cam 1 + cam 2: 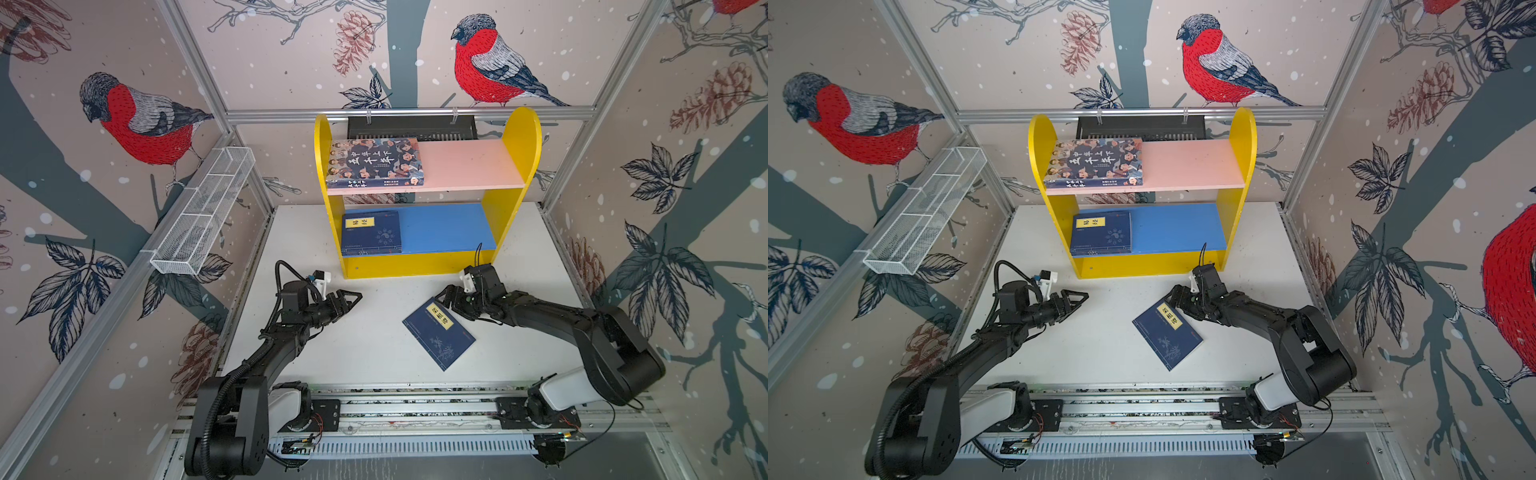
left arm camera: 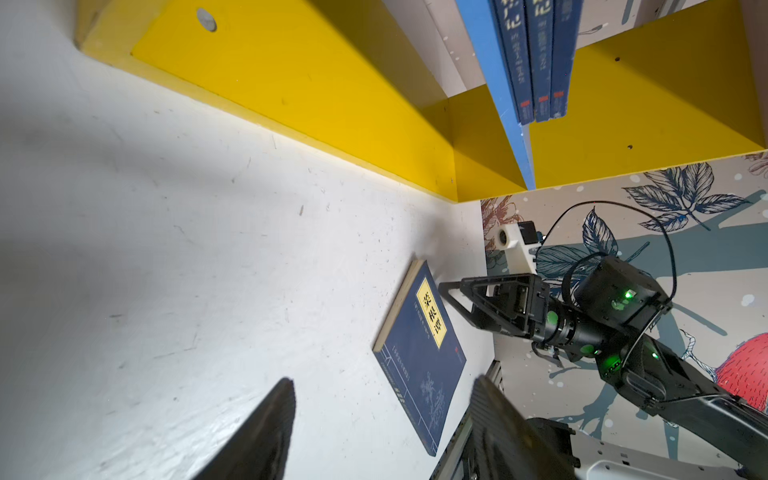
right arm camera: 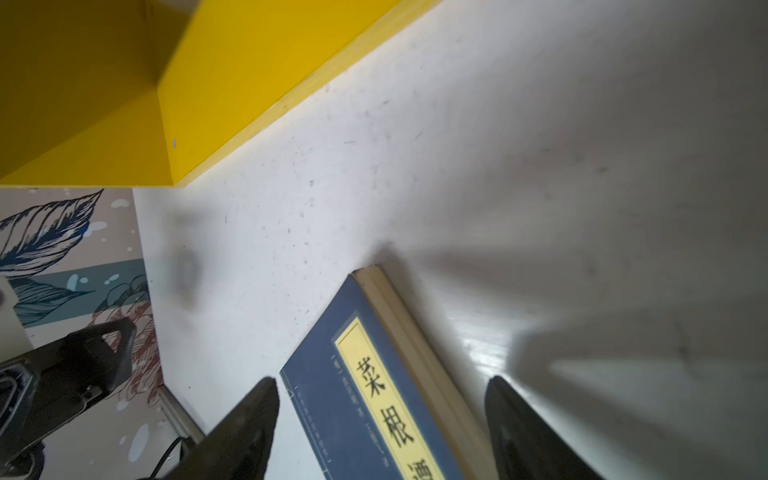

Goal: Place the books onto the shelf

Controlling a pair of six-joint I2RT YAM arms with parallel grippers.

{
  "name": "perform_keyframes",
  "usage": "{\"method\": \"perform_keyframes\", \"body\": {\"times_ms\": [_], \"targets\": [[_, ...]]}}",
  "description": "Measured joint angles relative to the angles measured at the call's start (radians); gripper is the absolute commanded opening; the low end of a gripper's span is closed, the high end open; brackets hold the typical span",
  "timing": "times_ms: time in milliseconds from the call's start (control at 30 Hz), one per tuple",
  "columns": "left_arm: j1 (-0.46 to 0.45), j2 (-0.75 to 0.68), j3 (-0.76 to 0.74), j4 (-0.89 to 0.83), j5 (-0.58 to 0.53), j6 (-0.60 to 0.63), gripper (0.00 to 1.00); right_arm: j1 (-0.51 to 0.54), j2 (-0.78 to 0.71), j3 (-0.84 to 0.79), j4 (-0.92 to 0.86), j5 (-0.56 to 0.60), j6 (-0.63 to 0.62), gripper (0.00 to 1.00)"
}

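**Right hand at the only book not on the shelf**

Right hand: jaws wide, one finger on either side of the book's label-end corner, the end nearest the shelf. No squeeze on it is visible.

Left hand: jaws apart and empty. It sits in front of the shelf's left half, well apart from the book.

Book: flat on the desk, in front of the shelf's right half. Its long axis slants away from the shelf, so the right hand meets it at a corner. The right arm is clearly nearer and is judged the one to pick.

Count: five books.
- One thick illustrated book lies flat on the pink upper board.
- Three navy books are stacked at the left end of the blue lower board. Their spines can be counted in the left wrist view.
- One navy book is on the desk.

One shelf, two hands.
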Motion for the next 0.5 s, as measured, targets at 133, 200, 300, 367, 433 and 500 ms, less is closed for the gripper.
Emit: {"method": "perform_keyframes", "body": {"times_ms": [133, 200, 300, 367, 433, 500], "targets": [[-0.025, 0.026, -0.003, 0.0, 0.007, 0.01, 0.68, -0.03, -0.041, -0.022, -0.079, 0.019, -0.064, 0.8], [-0.04, 0.044, -0.002, 0.0, 0.007, 0.015, 0.68, -0.037, -0.064, -0.046, -0.112, 0.02, -0.078, 0.8], [-0.073, 0.078, 0.005, 0.0, 0.008, 0.018, 0.68, -0.04, -0.11, -0.094, -0.111, -0.002, -0.093, 0.8], [-0.097, 0.104, 0.016, 0.001, 0.01, 0.021, 0.68, -0.04, -0.129, -0.124, -0.09, -0.031, -0.093, 0.8], [-0.118, 0.128, 0.026, 0.002, 0.011, 0.024, 0.68, -0.035, -0.135, -0.143, -0.064, -0.051, -0.093, 0.8], [-0.138, 0.148, 0.032, 0.006, 0.012, 0.026, 0.68, -0.023, -0.142, -0.159, -0.047, -0.069, -0.092, 0.8]]}}
